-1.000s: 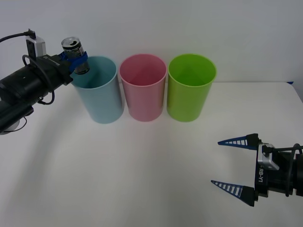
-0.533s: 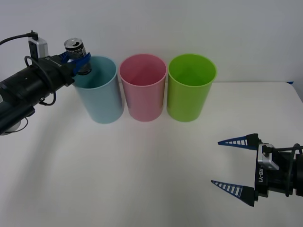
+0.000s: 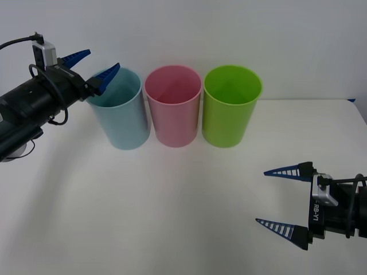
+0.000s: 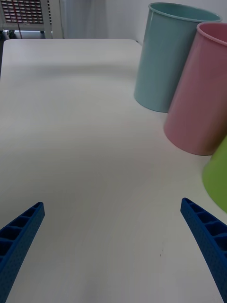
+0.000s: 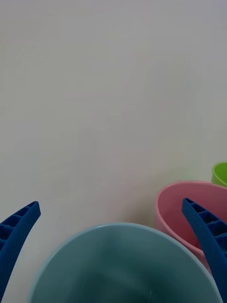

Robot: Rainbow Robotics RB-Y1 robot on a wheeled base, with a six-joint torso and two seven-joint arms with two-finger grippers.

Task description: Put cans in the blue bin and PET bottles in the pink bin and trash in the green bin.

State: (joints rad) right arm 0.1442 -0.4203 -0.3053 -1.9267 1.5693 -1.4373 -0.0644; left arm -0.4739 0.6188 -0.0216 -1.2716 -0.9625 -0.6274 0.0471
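Three tall bins stand in a row at the back of the white table: the blue bin (image 3: 121, 123), the pink bin (image 3: 173, 117) and the green bin (image 3: 229, 117). My left gripper (image 3: 104, 58) hangs open just above the blue bin's far left rim with nothing between its fingers. The left wrist view looks past that gripper (image 5: 111, 204) into the blue bin (image 5: 118, 265); the part of its inside that shows holds nothing. The cans, PET bottles and trash are out of view. My right gripper (image 3: 261, 196) rests open low at the near right.
The right wrist view shows bare white table (image 4: 85, 142) stretching to the blue bin (image 4: 165, 61), pink bin (image 4: 201, 99) and a sliver of the green bin (image 4: 217, 177). A white wall rises behind the bins. The table's far right edge (image 3: 352, 102) lies past the green bin.
My left gripper held a dark can over the blue bin's rim; it has opened and the can is gone from view. The right arm has not moved.
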